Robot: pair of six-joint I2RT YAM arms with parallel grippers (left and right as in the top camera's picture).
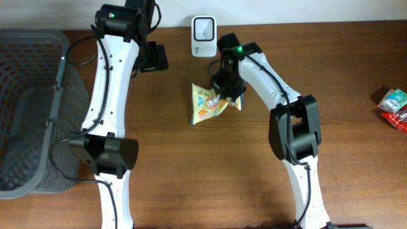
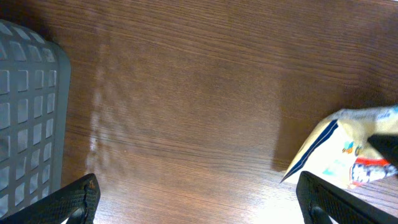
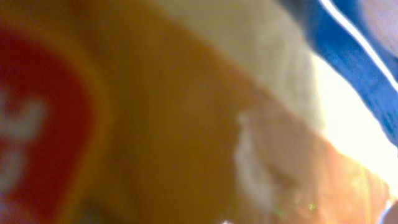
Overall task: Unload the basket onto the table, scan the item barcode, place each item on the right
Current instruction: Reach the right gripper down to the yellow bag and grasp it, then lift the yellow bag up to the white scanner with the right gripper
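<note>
1. Two arms over wooden table [image 1: 356, 57]. Only the right one is at the task item.
2. Item: snack packet [image 1: 206, 105], yellow/white with blue edge and red print. It lies on the table near centre, just in front of the white scanner [image 1: 204, 37] at the back edge, not touching it.
3. Right gripper [image 1: 227, 97] sits on the packet's middle, toward its back side, jaws pressed together and pinching the packet edge. The rest of the packet sticks out on both sides of the gripper, more to the left, in the overhead view.
4. Right wrist view: packet [image 3: 155, 124] fills the frame, blurred yellow, red and blue. Own fingers can't be made out there.
5. Left gripper [image 1: 152, 57] is spread wide near the back of the table, left of the scanner, apart from the packet and holding nothing.
6. Left wrist view: both left fingertips [image 2: 78, 199] at the bottom corners, bare wood between them, packet [image 2: 342, 155] at the right edge with its corner raised.
7. Grey mesh basket [image 1: 25, 108] at far left of the table.
8. More packets [image 1: 395, 108] at the far right edge, well apart from both grippers.
</note>
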